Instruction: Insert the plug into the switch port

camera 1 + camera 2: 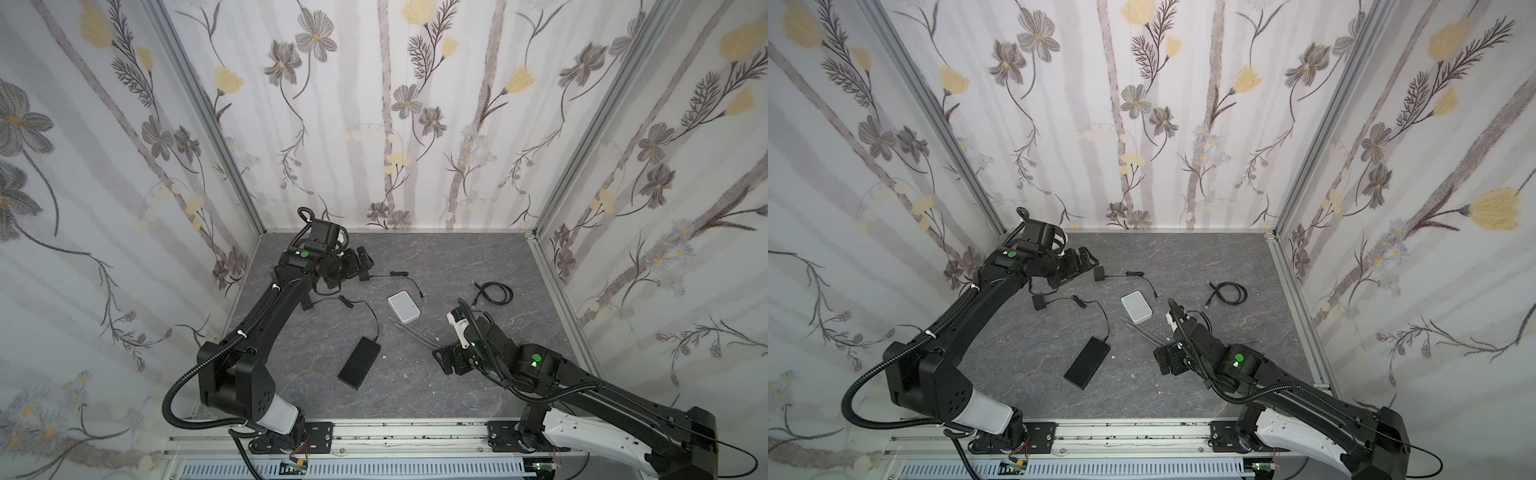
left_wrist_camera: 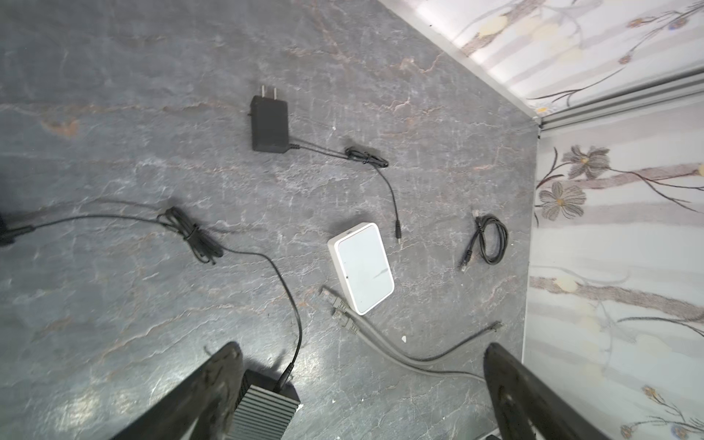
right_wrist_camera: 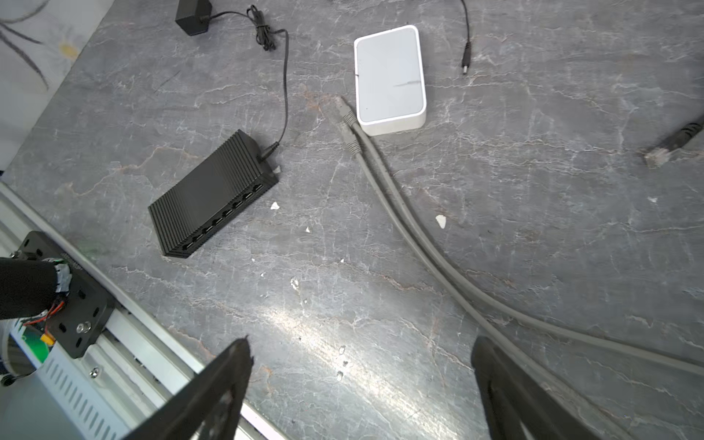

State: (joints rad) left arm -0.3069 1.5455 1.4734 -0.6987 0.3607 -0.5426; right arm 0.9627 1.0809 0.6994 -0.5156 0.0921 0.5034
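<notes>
Grey stone counter [image 1: 415,395]: carries every item listed.
Right claw [image 3: 362,343]: fingers apart with nothing between them, above the front right part of the counter, over the run of two grey Ethernet cables [image 3: 404,221].
Black network switch [image 3: 213,194]: flat, front of centre. The row of ports on its long side faces the right edge, and a thin black power cord [image 3: 285,76] is plugged into its far end.
Grey Ethernet plugs [image 3: 348,122]: two, side by side near the centre, just beside the white box's near corner and apart from the switch.
White box [image 3: 390,76]: flat at the centre.
Barrel plug [image 3: 465,61]: loose, just beyond the box.
Black coiled cable [image 1: 494,293]: farther back, toward the right edge.
Left claw [image 2: 360,346]: fingers apart and empty, raised near the far left corner.
</notes>
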